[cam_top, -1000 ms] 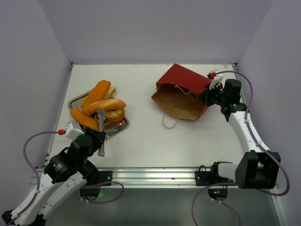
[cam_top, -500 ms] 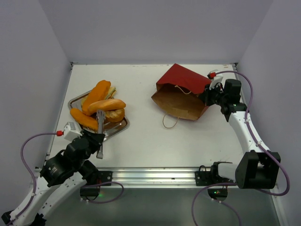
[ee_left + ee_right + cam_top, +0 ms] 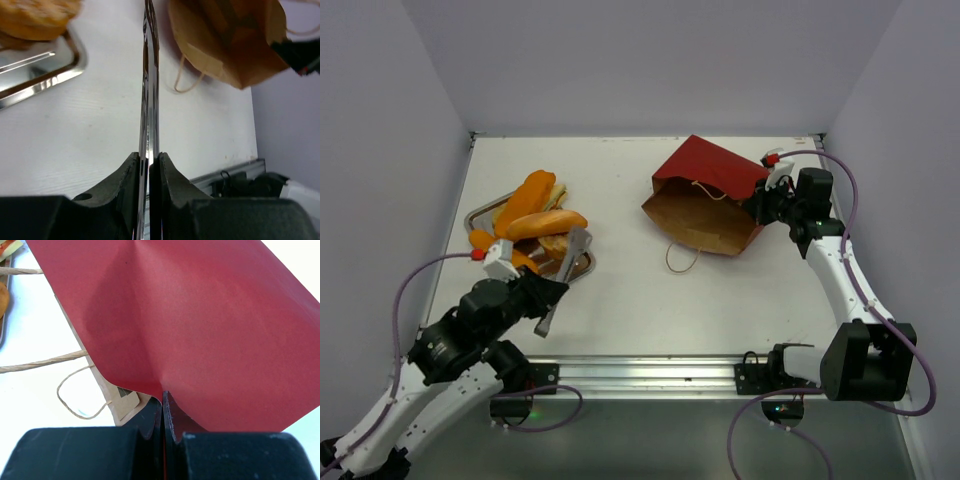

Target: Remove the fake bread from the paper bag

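The fake bread (image 3: 535, 210), long golden-orange rolls and a bun, lies heaped on the metal tray (image 3: 480, 213) at the left. Its orange-brown edge also shows in the left wrist view (image 3: 35, 17). My left gripper (image 3: 552, 295) is shut on the middle of the metal tongs (image 3: 570, 258), whose blades are squeezed together and point toward the paper bag (image 3: 225, 45). The dark red paper bag (image 3: 705, 200) lies on its side, brown mouth facing the near edge. I cannot see what is inside it. My right gripper (image 3: 760, 207) is shut on the bag's red wall (image 3: 200, 315).
The tray's corner (image 3: 45, 75) lies just left of the tongs (image 3: 149, 75). Tan cord handles (image 3: 45, 362) trail from the bag's mouth onto the white table. A metal rail (image 3: 650, 372) runs along the near edge, and walls enclose the other three sides.
My left arm has swung to the right, carrying the tongs off the tray's edge and turning them toward the bag. The tongs have been squeezed shut. The right arm and bag have not moved.
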`<state>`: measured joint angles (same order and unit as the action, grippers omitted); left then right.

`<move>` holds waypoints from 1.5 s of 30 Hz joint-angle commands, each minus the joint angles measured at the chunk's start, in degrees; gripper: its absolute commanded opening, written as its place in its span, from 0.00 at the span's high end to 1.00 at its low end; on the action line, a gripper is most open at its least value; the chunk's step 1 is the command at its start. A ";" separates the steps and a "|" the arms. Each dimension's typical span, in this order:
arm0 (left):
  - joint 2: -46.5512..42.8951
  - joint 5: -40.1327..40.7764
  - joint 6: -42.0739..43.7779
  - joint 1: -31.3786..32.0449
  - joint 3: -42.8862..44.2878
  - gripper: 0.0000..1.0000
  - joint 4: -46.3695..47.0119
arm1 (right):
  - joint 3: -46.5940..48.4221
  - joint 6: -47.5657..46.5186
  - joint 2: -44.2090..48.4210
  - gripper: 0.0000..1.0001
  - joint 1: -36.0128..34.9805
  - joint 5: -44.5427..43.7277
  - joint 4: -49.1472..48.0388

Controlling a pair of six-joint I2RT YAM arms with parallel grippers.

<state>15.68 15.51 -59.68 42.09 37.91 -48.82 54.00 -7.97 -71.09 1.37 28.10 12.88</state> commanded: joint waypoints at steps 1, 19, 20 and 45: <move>6.80 -21.71 13.76 0.28 -4.58 0.88 18.90 | 0.23 -0.21 1.13 1.00 0.13 0.82 -0.76; 48.61 -13.68 32.17 6.07 -15.24 0.70 60.06 | -0.03 -1.00 0.16 1.00 0.22 0.47 -0.67; 50.74 -11.66 32.43 7.12 -14.63 0.68 59.72 | -0.03 -1.17 0.07 1.00 0.22 0.55 -0.67; 43.24 1.01 34.72 13.81 -6.36 0.00 50.41 | 10.40 -0.13 3.59 1.00 1.45 0.30 7.23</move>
<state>65.32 16.05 -26.33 55.66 28.99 4.67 57.43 -9.47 -69.04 2.35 28.03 17.17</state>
